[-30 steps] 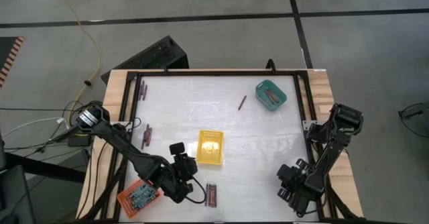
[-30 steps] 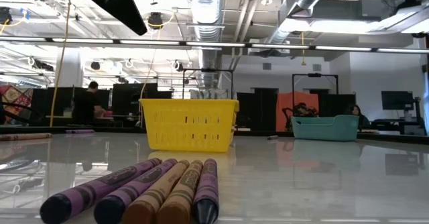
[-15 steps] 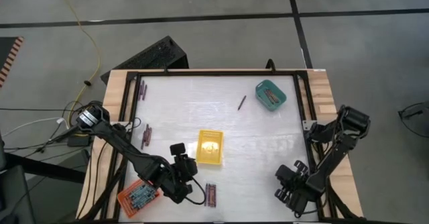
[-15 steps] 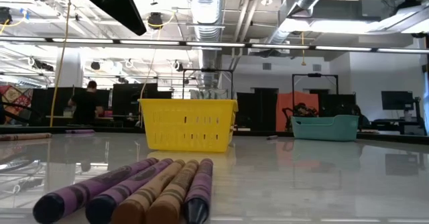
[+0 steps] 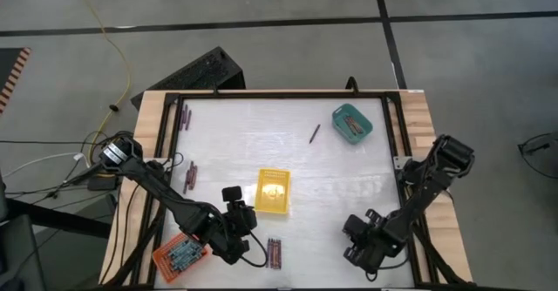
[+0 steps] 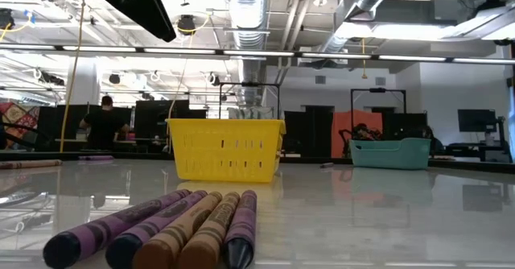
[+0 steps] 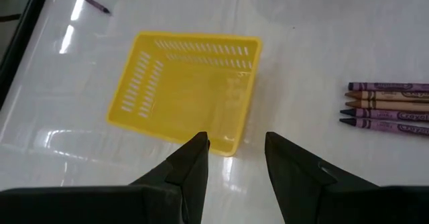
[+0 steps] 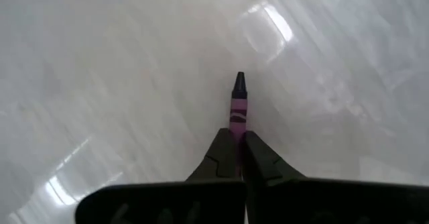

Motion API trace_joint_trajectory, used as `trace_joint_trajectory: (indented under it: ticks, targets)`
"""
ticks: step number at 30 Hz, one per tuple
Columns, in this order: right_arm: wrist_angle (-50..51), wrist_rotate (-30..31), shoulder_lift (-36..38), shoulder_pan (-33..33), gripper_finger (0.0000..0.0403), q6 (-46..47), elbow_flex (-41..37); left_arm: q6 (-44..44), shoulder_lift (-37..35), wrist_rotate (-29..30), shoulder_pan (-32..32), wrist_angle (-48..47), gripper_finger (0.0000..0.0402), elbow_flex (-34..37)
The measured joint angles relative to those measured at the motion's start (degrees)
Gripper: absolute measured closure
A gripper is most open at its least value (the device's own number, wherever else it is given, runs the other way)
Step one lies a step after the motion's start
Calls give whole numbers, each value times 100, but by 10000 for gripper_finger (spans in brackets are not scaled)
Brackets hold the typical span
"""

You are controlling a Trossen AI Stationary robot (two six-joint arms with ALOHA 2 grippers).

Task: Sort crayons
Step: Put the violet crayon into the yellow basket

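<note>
My right gripper (image 8: 232, 138) is shut on a purple crayon (image 8: 238, 103) near the table's near edge, right of centre (image 5: 356, 246). Several purple and tan crayons (image 5: 274, 253) lie side by side on the table near the front edge, close up in the low view (image 6: 161, 229). My left gripper (image 7: 234, 143) stands open just left of the yellow tray (image 5: 273, 192), with the tray's near corner (image 7: 228, 143) showing between its fingers, untouched. One crayon (image 5: 315, 133) lies alone at the far side. My right gripper pinches the purple crayon's wrapped shaft (image 8: 237, 125) between its two fingers. The crayon lies along the fingers, and its dark pointed tip (image 8: 239, 82) sticks out past the fingertips. The fingers slant down toward the table. Whether the tip touches the table I cannot tell.
A teal tray (image 5: 352, 122) holding crayons sits at the far right. An orange tray (image 5: 181, 253) with crayons stands at the near left corner. More crayons lie by the left rail (image 5: 191, 173) and at the far left (image 5: 185, 115). A black frame (image 5: 261, 94) borders the table.
My right gripper has gone toward the table's left edge along the near side, closer to the row of crayons.
</note>
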State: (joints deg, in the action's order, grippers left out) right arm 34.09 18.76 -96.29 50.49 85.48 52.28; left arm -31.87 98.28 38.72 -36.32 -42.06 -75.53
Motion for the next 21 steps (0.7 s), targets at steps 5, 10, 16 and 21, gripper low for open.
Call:
trace_joint_trajectory:
  ticks: [5,10,16,21]
  targets:
    - [158,175,-2,-122,401,-356,209,0,0,-135,-2,-1,265,0]
    - [299,267,-14,-234,402,-617,309,-77,0,-260,-6,0,265,0]
    - [265,286,-15,-281,402,-787,316,-152,2,-260,-33,0,265,0]
    - [262,286,-15,-283,402,-803,316,-171,2,-260,-35,0,265,0]
